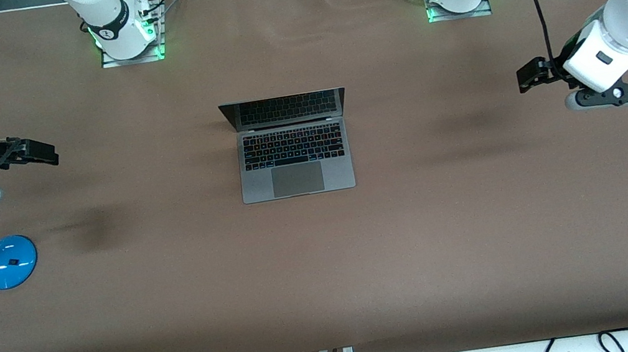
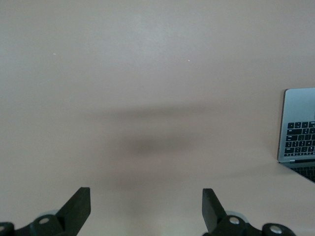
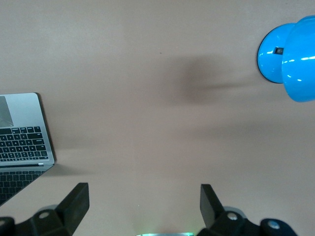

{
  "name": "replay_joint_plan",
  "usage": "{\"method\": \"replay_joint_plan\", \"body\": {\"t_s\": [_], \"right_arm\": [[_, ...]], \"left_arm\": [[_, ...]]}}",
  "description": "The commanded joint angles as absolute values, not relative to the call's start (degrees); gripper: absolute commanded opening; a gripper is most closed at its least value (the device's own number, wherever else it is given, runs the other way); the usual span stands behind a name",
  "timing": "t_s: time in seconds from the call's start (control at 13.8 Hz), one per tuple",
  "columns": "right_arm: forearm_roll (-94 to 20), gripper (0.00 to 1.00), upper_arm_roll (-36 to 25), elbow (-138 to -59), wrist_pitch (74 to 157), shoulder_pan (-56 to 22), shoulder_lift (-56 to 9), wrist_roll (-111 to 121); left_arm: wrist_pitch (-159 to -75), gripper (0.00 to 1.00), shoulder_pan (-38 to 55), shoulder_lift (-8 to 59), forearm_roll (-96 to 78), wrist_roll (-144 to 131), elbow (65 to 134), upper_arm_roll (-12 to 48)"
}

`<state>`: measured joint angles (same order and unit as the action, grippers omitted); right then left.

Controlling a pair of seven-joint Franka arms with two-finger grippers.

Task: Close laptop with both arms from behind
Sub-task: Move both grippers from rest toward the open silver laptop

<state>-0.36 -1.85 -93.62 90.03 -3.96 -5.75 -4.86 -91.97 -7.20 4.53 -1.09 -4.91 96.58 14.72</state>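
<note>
The laptop (image 1: 292,145) sits open at the frame's centre on the bench (image 1: 424,234); the left claw (image 1: 531,75) at far right and right claw (image 1: 36,152) at far left hover released, well apart from it; closing not yet begun.

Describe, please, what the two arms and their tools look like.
Both arms are large, white and jointed, with black joint bands, black cables and green-lit bases. The left tool and the right tool are dark, with black wedge-shaped fingers and round grey caps on black brackets.
</note>
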Motion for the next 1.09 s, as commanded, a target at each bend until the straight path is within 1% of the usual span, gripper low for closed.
{"method": "replay_joint_plan", "body": {"t_s": [0.0, 0.15, 0.29, 0.36, 0.44, 0.51, 0.65, 0.8, 0.94, 1.02], "right_arm": [[-1.49, 1.00, -1.05, -96.49, 91.31, -2.99, -4.66, 0.07], [-4.72, 1.00, -0.53, -100.18, 94.64, -2.99, -4.83, 4.81], [-12.79, 1.00, -0.09, -102.99, 95.27, -2.99, -5.10, 7.02], [-15.09, 1.00, 0.70, -103.70, 95.27, -3.08, -5.36, 7.29], [-16.25, 1.00, 2.88, -103.97, 95.27, -2.99, -5.97, 7.29], [-16.52, 1.00, 4.55, -104.06, 95.36, -3.08, -6.50, 7.29], [-16.61, 0.99, 8.42, -104.24, 95.80, -3.08, -8.08, 5.89], [-17.83, 0.75, 10.45, -104.24, 96.06, -3.16, -8.87, 1.17], [-18.28, 0.52, 12.73, -104.15, 96.15, -3.16, -9.23, -5.68], [-18.46, 0.46, 14.14, -104.06, 96.15, -3.16, -9.66, -8.84]], "left_arm": [[-91.41, 1.00, -5.37, 5.36, -3.60, -4.30, 95.71, 14.50], [-89.13, 1.00, -3.61, 5.62, -3.60, -4.22, 95.71, 14.41], [-87.55, 1.00, -2.55, 5.71, -3.87, -4.04, 95.71, 14.50], [-86.58, 1.00, -1.77, 5.97, -4.82, -4.30, 95.71, 14.41], [-85.35, 1.00, -1.50, 5.98, -5.44, -4.22, 95.80, 14.50], [-84.21, 1.00, -0.71, 5.98, -5.54, -4.65, 95.80, 15.46], [-83.41, 1.00, -0.44, 5.71, -5.54, -12.34, 96.68, 20.01], [-83.23, 1.00, -0.35, 5.98, -5.54, -19.49, 97.29, 24.94], [-83.23, 1.00, -0.26, 6.59, -5.62, -23.71, 97.29, 27.67], [-83.23, 1.00, -0.26, 7.37, -6.32, -25.99, 97.38, 29.34]]}}
